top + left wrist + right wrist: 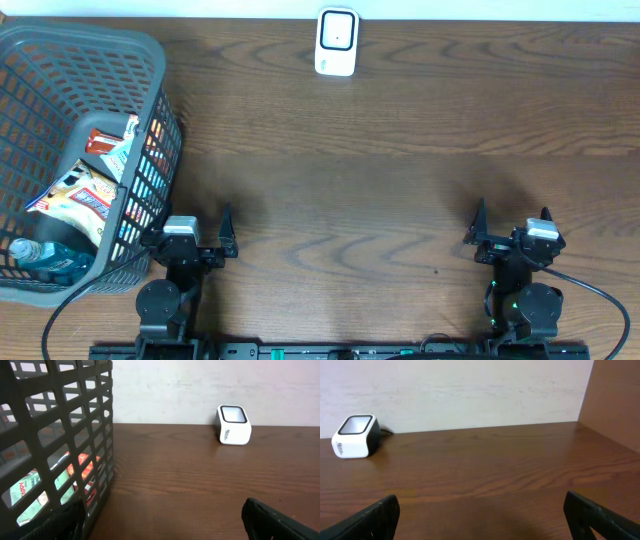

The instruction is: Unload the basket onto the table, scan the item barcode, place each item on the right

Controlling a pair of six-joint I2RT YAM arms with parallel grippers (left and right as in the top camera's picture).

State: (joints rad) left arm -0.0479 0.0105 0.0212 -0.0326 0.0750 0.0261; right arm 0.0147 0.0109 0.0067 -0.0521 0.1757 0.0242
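A white barcode scanner (336,42) stands at the table's far edge, its dark window facing up; it also shows as the scanner (234,431) and the scanner (355,436) in the wrist views. The items lie in a grey mesh basket (100,45) at the left: a snack packet (80,195), another packet (115,145) and a water bottle (45,260). My left gripper (190,222) sits open at the near edge, right beside the basket, nothing between its fingers. My right gripper (512,215) is open and empty at the near right.
In the left wrist view the basket wall (75,435) fills the left side, with packets (30,495) visible through the mesh. A brown side panel (617,400) rises at the table's right end. Cables run behind both arm bases.
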